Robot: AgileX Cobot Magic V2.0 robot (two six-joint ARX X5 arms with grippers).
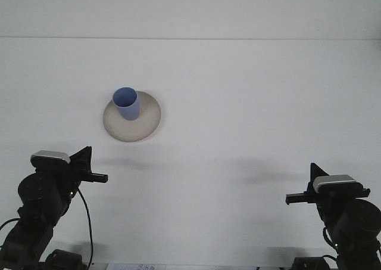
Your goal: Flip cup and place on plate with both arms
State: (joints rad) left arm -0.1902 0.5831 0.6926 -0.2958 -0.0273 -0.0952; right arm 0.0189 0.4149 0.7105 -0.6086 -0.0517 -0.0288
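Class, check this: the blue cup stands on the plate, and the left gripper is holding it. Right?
Not quite. The front view shows the blue cup standing on the plate, but the left gripper is well clear of it, near the table's front edge.

A single front camera looks forward and down from above over the white table (238,103), set well back, taking in both arms at the lower corners and the far table edge.
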